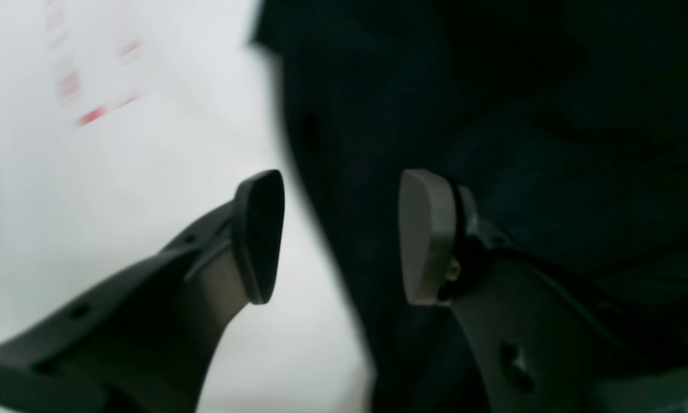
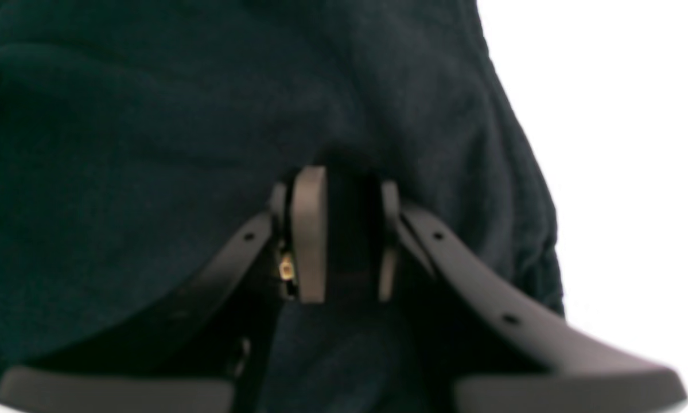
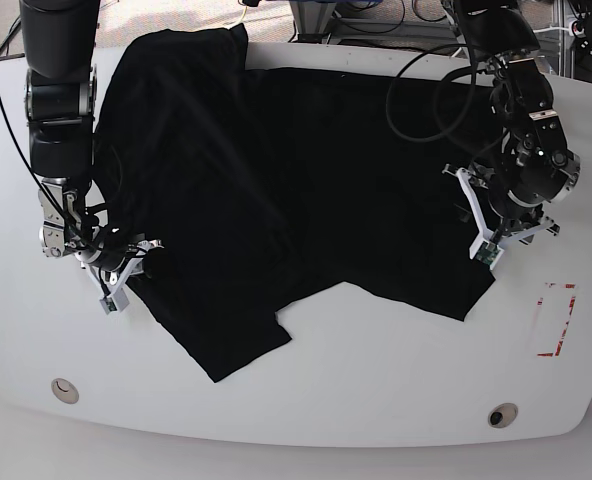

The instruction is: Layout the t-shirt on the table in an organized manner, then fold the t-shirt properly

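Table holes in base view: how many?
2. One hole sits near the table front edge on the view's left; the other hole near the front edge on the right. The t-shirt could hide more.

bare table (image 3: 376, 370) in front — t-shirt (image 3: 306, 180) covering the middle

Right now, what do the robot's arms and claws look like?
Both arms are chunky black tubes with black cables looping beside them. The left gripper sits on a round black wrist with white plastic brackets; its curved dark fingers end in flat grey pads. The right gripper has the same white brackets, dark fingers and grey pads, with a small brass-coloured bit beside one.
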`<state>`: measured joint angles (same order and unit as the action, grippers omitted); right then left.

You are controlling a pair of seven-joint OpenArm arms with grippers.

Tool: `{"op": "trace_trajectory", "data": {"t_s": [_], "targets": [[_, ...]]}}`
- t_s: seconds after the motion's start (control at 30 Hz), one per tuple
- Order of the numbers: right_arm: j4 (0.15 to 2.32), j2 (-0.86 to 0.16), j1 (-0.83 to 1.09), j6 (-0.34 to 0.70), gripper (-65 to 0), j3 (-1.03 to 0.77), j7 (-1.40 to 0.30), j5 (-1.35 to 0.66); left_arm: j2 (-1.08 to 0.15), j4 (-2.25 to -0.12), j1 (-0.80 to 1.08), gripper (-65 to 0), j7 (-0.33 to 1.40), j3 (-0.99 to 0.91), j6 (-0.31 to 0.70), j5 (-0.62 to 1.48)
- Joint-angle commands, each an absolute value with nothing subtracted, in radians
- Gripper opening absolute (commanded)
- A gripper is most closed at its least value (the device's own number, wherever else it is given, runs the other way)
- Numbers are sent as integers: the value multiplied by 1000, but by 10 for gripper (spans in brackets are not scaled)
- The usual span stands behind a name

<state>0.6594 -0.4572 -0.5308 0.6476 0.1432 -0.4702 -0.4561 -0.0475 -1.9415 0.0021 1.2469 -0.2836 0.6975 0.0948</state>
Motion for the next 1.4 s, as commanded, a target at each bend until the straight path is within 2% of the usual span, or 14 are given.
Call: {"op": "trace_trajectory", "data": {"t_s": [0.0,0.4,0.73,1.13,1.37], "targets": [[665,-467,-552,647,-526,140,-481,-452,-51,-1948,31,-361,1224,-257,698,68],[662,-473,-552,641,-526,140,-483,-512,-62,-1928,200,-363,1219,-220,698,24],[661,-487,-552,638,-526,139,-481,-512,-122,-1928,317,-363,1219,-222,698,22],[661,-496,-552,636,-526,137,-479,-509,-148,-1928,400,-363,1219,-222,698,22],[659,-512,-549,636,-526,58,-483,-504,-150,-1928,438,-364,1219,-223,698,24]]}}
